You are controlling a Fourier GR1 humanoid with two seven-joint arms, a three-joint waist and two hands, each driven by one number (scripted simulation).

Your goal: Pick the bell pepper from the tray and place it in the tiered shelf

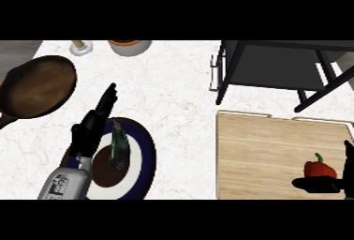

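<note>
We see the red bell pepper with a green stem (319, 168) lying on the pale wooden tray (269, 154), near its right-hand edge. Our right hand (319, 184) sits at the pepper, its thumb just below and a finger rising beside it at the right; we cannot tell whether it grips. The black tiered metal shelf (276, 70) stands just beyond the tray. Our left hand (93, 126) rests open, fingers straight, over the white marble surface (173, 84), beside a blue-rimmed plate (142, 154) and a brown frying pan (36, 86).
</note>
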